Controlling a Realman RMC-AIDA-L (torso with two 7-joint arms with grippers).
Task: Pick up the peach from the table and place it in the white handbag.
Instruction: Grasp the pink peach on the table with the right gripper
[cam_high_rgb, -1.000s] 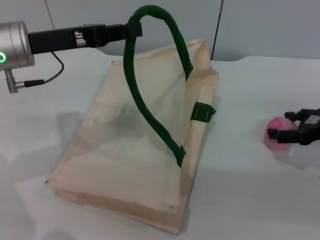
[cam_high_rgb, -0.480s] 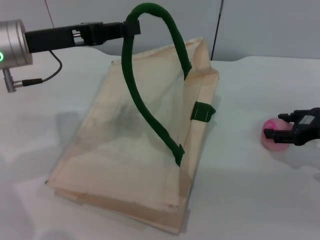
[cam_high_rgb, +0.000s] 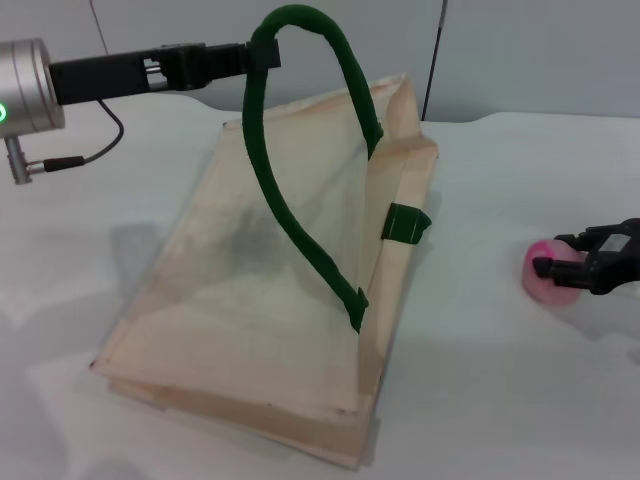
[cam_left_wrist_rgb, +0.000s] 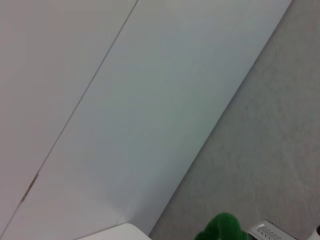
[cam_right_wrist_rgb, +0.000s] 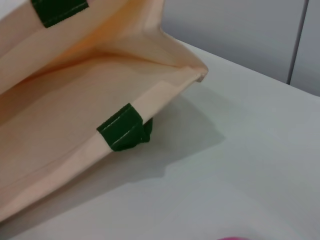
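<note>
A: The peach (cam_high_rgb: 548, 277) sits on the desk (cam_high_rgb: 480, 400) at the right side of the head view, well apart from the white handbag (cam_high_rgb: 270, 300). It is pale pink with a brighter magenta top.

B: And the right end effector (cam_high_rgb: 566, 257)?

A: It is right at the fruit. Its dark fingers (cam_high_rgb: 560, 268) reach in from the right edge and stand on either side of the fruit's upper part, spread less wide than the fruit. Whether the pads actually press on it, I cannot tell. The fruit rests on the desk.

B: What does the right wrist view show?

A: Mostly the bag's open side, with a short dark-green tab (cam_right_wrist_rgb: 122, 128) stitched at its edge, and only a sliver of pink at the bottom border.

B: The other arm?

A: The left end effector (cam_high_rgb: 262, 57) is up high at the back left, closed on the top of the green handle (cam_high_rgb: 300, 215). That handle is pulled up into a tall loop, and the upper cloth panel rises with it like a tent, so the mouth of the bag gapes toward the right. The lower panel lies flat on the desk.

B: Left wrist view?

A: A bit of the green strap (cam_left_wrist_rgb: 222, 229) at the bottom, otherwise wall and desk surface.
</note>
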